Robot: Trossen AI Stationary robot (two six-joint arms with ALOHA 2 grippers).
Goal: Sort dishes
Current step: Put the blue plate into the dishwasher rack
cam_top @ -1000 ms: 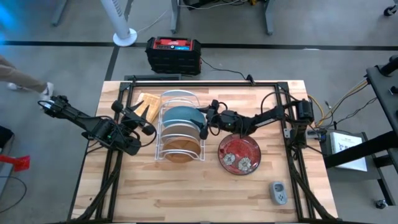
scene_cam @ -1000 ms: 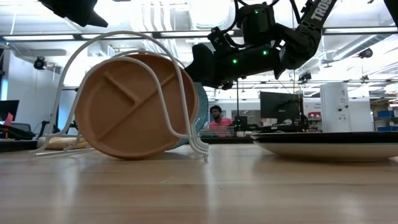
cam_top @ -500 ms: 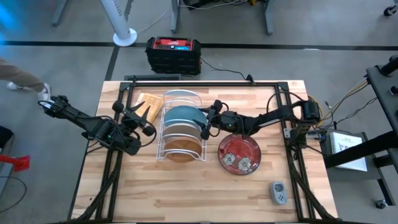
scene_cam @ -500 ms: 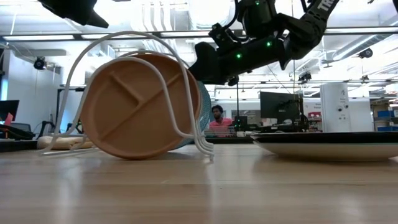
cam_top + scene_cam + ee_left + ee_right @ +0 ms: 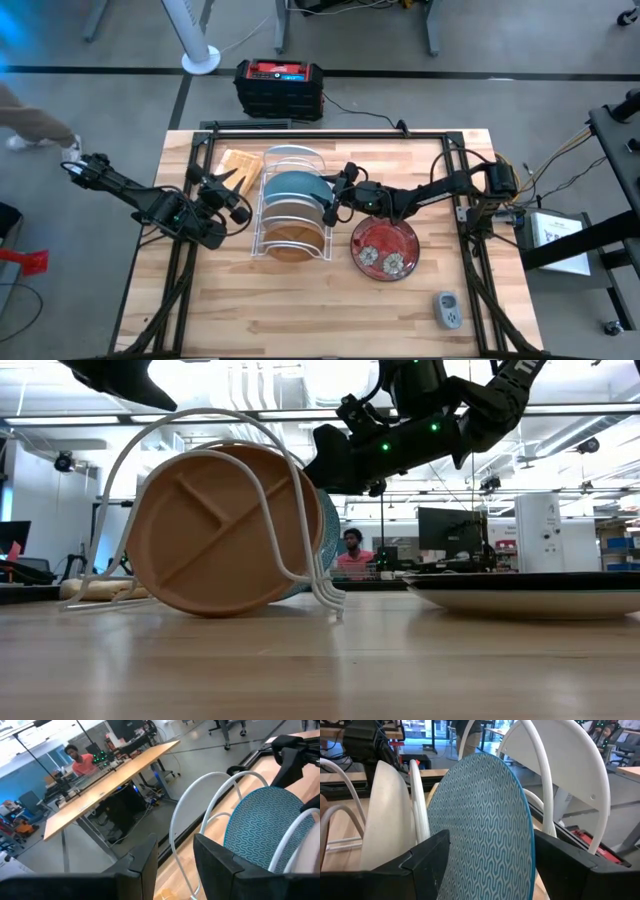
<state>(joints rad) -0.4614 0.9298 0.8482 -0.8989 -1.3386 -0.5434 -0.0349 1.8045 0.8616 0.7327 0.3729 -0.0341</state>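
Teal patterned plate (image 5: 485, 825) stands upright in white wire rack (image 5: 290, 205), mid-table, w/ brown wooden divided plate (image 5: 220, 530) in the nearest slot. Right gripper (image 5: 333, 203) sits at rack's right side, fingers spread wide on either side of teal plate's rim, not clamped. Red floral plate (image 5: 385, 248) lies flat, right of rack. Left gripper (image 5: 228, 190) hovers left of rack, half-parted, holding nothing; tan waffle block (image 5: 238, 166) beyond it

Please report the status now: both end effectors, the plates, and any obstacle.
Right end effector open, straddling teal plate in the wire rack. Left end effector open, beside rack, empty. Red plate flat on table. No obstacle seen.
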